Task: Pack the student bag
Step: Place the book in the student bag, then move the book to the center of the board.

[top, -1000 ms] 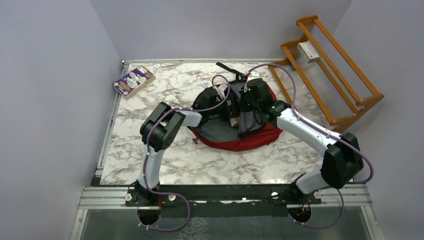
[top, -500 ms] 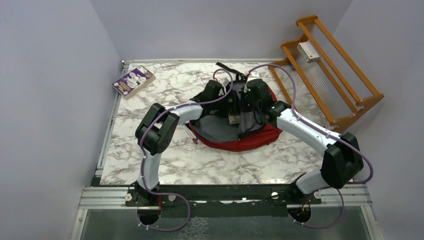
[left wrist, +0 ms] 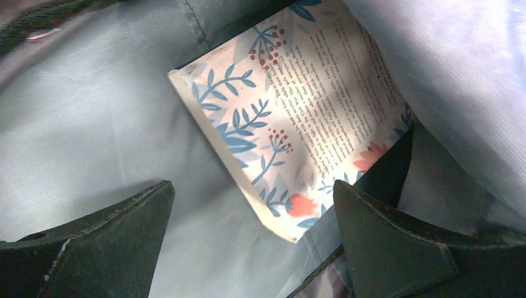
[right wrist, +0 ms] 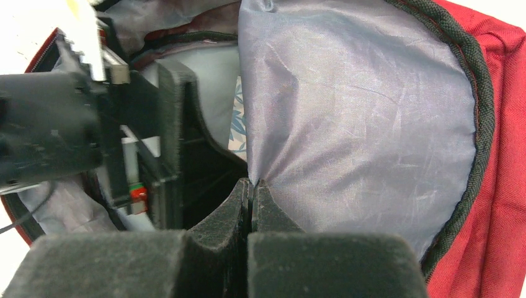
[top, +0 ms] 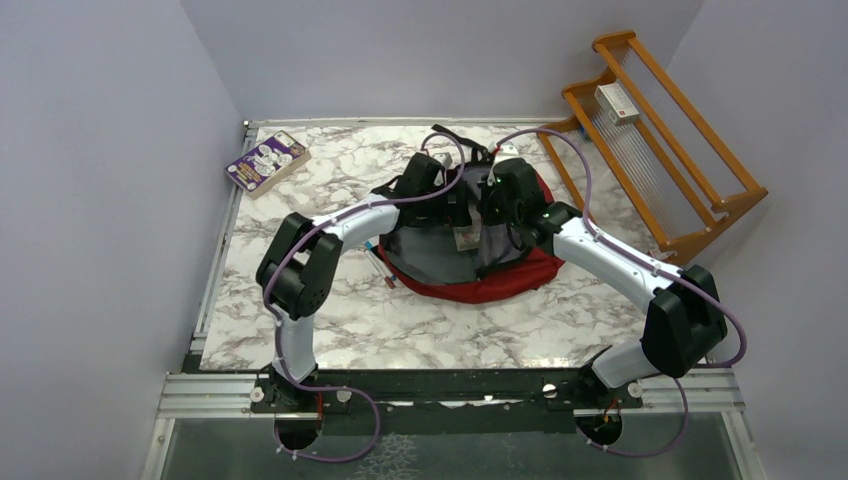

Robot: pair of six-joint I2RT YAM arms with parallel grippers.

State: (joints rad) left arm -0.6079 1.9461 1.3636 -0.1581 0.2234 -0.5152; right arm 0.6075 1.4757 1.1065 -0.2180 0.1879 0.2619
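Observation:
The student bag (top: 500,282), red with grey lining, lies open in the middle of the table. My right gripper (right wrist: 252,186) is shut on the edge of the grey lining flap (right wrist: 360,112) and holds it up; the bag's red shell (right wrist: 502,124) shows beyond the black trim. My left gripper (left wrist: 253,186) is inside the bag, open, with nothing between its fingers. Just beyond its tips a book with a blue and red floral cover (left wrist: 291,105) lies on the lining, partly tucked under a fold. A sliver of the book (right wrist: 237,124) shows in the right wrist view.
A purple book (top: 266,160) lies at the table's far left corner. A wooden rack (top: 660,130) with a white box (top: 616,102) on it stands at the far right. A pen (top: 380,265) lies by the bag's left edge. Black straps (top: 455,135) trail behind the bag.
My left arm has stretched farther out, and its gripper has turned and shifted to the left inside the bag. The right arm and the raised flap have stayed put.

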